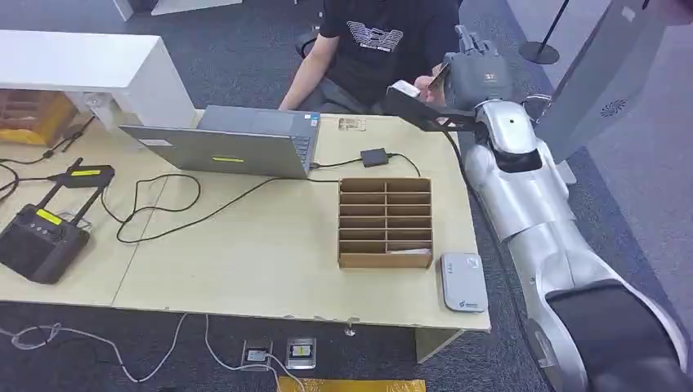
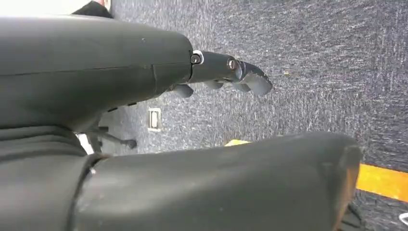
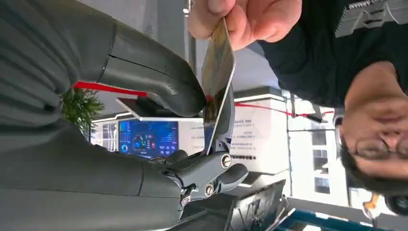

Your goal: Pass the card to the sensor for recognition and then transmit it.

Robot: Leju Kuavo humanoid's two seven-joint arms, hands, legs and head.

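— How's my light?
— Even and bright from overhead; the table shows soft, faint shadows and no glare.
— And my wrist views?
— My right hand is dark against a bright backdrop; near parts are slightly soft.

An office or demo hall: grey carpet, a table with laptop, cables, and display screens behind.
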